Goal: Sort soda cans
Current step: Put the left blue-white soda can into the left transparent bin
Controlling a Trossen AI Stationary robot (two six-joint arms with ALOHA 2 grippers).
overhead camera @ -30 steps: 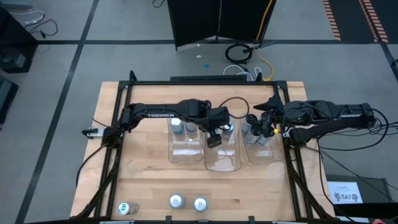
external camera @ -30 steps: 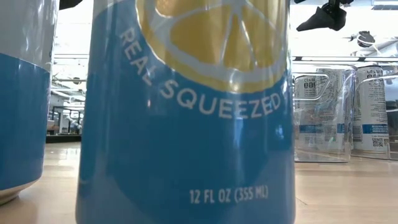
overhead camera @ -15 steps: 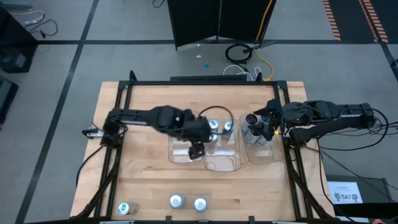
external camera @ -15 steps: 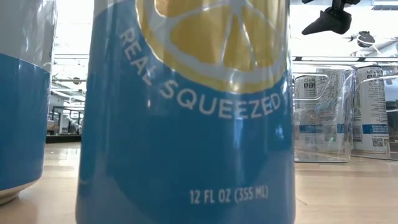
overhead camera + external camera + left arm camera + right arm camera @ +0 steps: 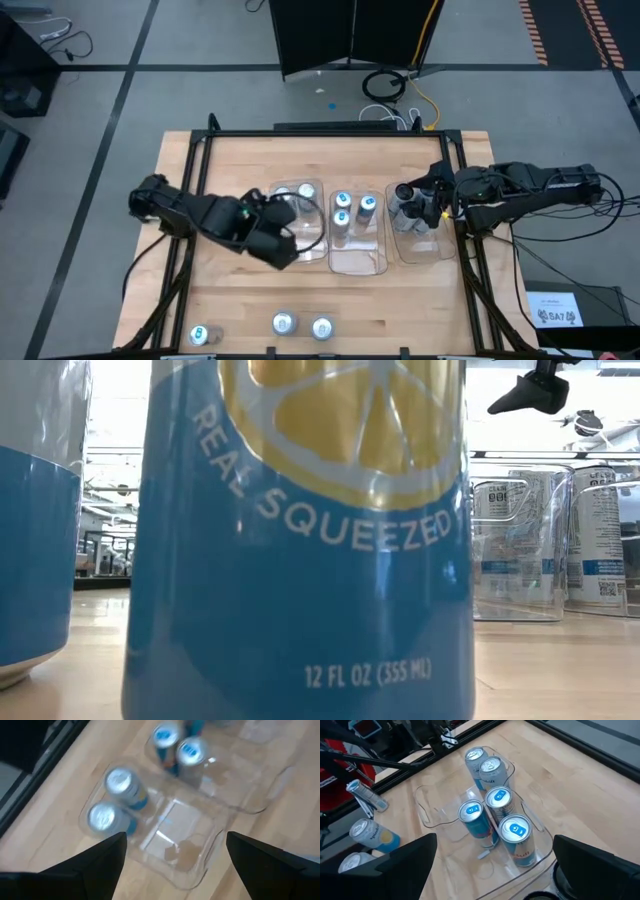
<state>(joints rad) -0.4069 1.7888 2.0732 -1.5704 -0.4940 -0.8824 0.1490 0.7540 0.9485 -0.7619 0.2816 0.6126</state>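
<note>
Left gripper [image 5: 283,250]: lower left of centre in the high view, over the left edge of the left tray; fingers [image 5: 100,860] spread wide, nothing between them.
Table [image 5: 230,300]: light wooden top with a dark frame.
Loose cans [image 5: 283,322]: three stand along the bottom edge of the high view, well apart from the trays; one, blue with a lemon slice [image 5: 300,560], fills the low view.
Left tray [image 5: 305,245]: clear plastic, holds two cans [image 5: 114,800] at its upper end.
Middle tray [image 5: 358,262]: clear plastic, holds three silver-topped cans [image 5: 495,815] at its upper end.
Right tray [image 5: 425,248]: clear plastic, holds grey cans [image 5: 405,195] partly hidden by the right arm.
Right gripper [image 5: 432,197]: right of centre, above the right tray; fingers [image 5: 410,855] released, empty.
</note>
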